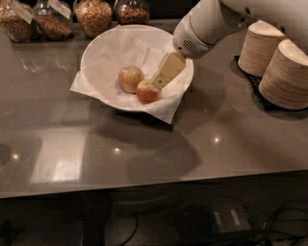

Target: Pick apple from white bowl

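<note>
The white bowl (pixel 98 45) stands on the grey counter, lined with a crumpled white paper sheet (pixel 163 111) whose corners overhang. Two apples lie in it. The smaller, redder-orange apple (pixel 144 94) sits toward the bowl's front right. The larger, paler apple (pixel 129 78) lies just left of it and behind it. My gripper (pixel 155 86) reaches down from the upper right on the white arm. Its yellowish tip sits at the top right of the small apple and covers part of it. I cannot tell whether it touches the apple.
Several glass jars of grains and nuts (pixel 94 14) stand along the back edge behind the bowl. Two stacks of beige paper bowls (pixel 284 72) sit on a black mat at the right. The counter's front edge runs across the lower part of the view.
</note>
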Controlling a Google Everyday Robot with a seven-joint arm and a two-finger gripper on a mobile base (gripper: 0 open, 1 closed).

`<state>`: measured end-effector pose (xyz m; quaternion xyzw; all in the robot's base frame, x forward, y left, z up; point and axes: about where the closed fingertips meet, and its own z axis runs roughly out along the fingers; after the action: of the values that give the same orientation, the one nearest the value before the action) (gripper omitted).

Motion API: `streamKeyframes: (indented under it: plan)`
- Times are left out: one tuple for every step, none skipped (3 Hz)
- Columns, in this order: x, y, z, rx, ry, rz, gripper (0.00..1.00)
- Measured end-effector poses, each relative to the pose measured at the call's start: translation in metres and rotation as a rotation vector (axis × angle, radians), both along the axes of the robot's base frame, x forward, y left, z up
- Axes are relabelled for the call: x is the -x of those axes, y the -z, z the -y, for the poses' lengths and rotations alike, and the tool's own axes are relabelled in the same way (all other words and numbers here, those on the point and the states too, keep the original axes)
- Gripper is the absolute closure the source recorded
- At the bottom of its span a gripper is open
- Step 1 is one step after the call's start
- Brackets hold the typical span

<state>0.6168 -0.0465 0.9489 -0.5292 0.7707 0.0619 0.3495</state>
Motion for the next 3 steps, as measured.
streamKeyframes:
  plan:
    - [0.000,0.008,-0.016,-0.042,0.011,-0.008,0.18]
    - [0.001,0.017,-0.026,-0.071,0.023,-0.023,0.37]
    - [0.004,0.025,-0.031,-0.090,0.032,-0.042,0.34]
